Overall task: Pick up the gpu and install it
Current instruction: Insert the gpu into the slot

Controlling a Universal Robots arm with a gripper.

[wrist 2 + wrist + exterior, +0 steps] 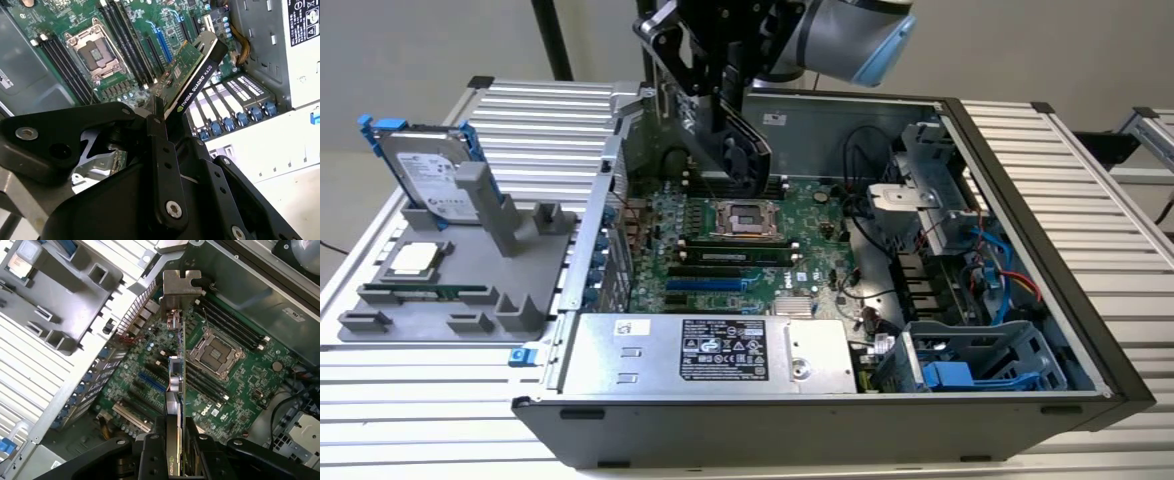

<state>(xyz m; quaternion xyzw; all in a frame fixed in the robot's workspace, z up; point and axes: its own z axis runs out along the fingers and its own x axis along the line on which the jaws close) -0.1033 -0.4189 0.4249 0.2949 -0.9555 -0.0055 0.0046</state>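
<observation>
Gripper (724, 112), top centre in the exterior view, is clamped on the gpu (747, 155) above the motherboard (720, 255). Looks light, stiff, fragile; edges are the safe hold.

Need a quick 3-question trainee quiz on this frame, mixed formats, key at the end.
1. Fill in: the hard drive stands on the gray fixture, on the exterior view's ____ of the case.
2. True or false: the gpu is seated in a slot on the motherboard.
3. What does the gripper hold? A) hard drive B) gpu C) nothing
Key: 1 left; 2 false; 3 B.
</observation>
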